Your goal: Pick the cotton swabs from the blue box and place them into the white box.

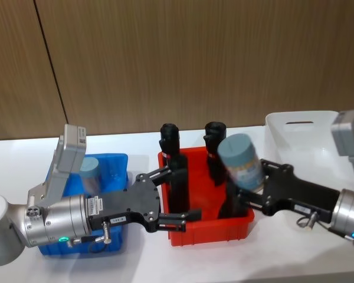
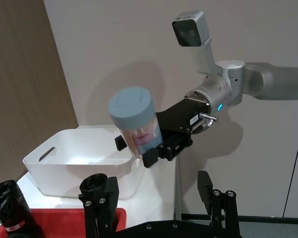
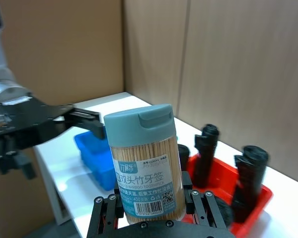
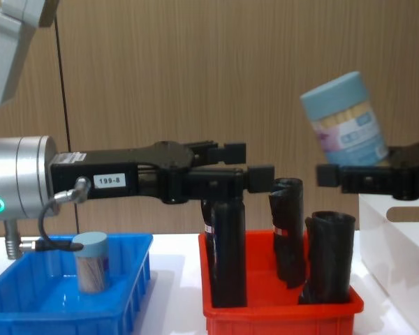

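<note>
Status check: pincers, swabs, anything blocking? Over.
Right pincer shut on swab jar, raised over red bin, near white box. Left pincer open, empty. Second jar in blue box.

red bin (image 1: 206, 233) | black rolls (image 1: 170, 138) upright inside | white table (image 1: 124, 144) | wood-panel wall (image 1: 165, 59)

Right gripper (image 3: 151, 212) has the jar (image 3: 144, 163) clamped upright, pale-blue lid on top. Blue box (image 3: 97, 158) sits beyond it on the tabletop (image 3: 109, 101), red bin (image 3: 262, 191) of black rolls (image 3: 248, 173) nearby.
</note>
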